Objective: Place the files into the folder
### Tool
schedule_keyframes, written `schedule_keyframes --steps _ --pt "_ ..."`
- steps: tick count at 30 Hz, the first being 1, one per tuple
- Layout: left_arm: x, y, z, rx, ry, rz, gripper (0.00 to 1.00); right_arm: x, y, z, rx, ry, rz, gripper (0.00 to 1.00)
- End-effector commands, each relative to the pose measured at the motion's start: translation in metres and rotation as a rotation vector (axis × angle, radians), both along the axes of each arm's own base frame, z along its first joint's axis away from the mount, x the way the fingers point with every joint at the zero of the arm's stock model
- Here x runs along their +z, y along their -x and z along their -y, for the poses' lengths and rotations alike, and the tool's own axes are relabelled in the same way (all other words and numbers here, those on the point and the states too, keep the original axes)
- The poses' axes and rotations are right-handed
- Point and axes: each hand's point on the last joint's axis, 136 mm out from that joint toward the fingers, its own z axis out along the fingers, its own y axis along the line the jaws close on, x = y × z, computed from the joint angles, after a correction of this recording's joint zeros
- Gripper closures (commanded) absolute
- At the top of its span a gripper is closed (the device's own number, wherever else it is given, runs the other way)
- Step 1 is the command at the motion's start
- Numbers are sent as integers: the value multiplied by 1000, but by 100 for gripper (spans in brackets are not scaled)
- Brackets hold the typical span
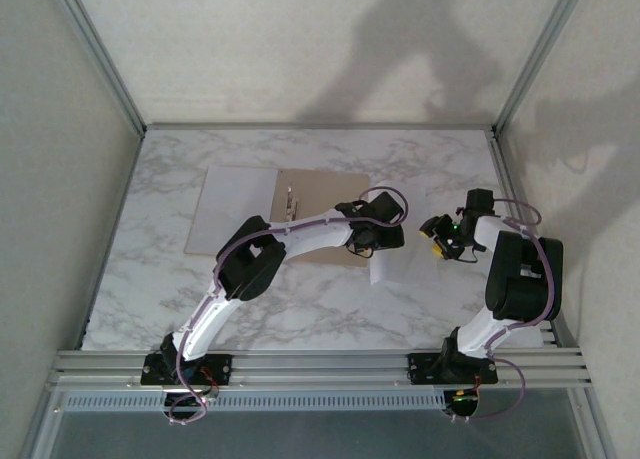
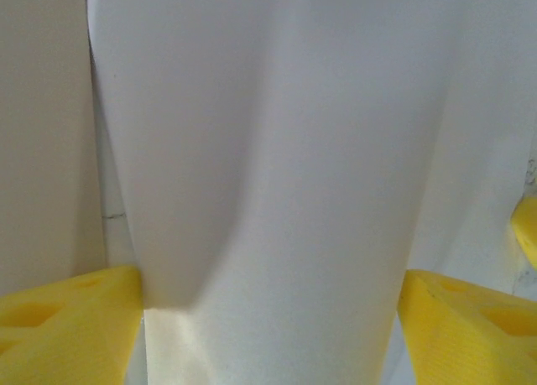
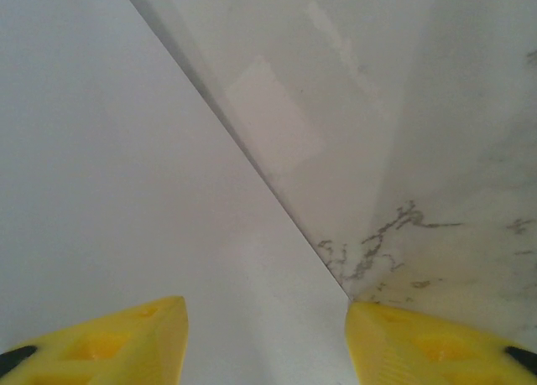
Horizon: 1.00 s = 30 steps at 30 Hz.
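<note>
Although the folder [image 1: 320, 194] lies open on the marble worktop [image 1: 300, 309], the job looks barely half done at best: one of the files [image 1: 398, 271] is on the worktop just beside the folder's right edge, not inside it. A pale rectangle [image 1: 235, 209] covers the folder's left half; whether that is a filed sheet or the flap I cannot tell. What is left, I judge, is sliding the loose sheet onto the tan board. The left claw [image 2: 268, 335] stands wide, its yellow fingers [image 2: 67, 318] straddling the sheet, which humps up between them. The right claw [image 3: 267, 339] is about half open over the sheet's right edge, gripping nothing visible.
</note>
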Motion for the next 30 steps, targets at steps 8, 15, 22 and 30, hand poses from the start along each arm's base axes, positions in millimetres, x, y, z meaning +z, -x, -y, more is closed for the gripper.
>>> schedule_keyframes --steps 8,15,22,30 --pt "-5 13 12 -22 69 -50 32 -14 19 -37 60 -85 -83 45" --pt "5 11 11 -14 88 -35 40 -7 17 -41 68 -92 -74 45" --pt "22 11 9 1 144 -16 47 19 13 -42 88 -86 -21 42" --pt "50 5 6 17 196 24 54 57 9 -47 105 -116 52 40"
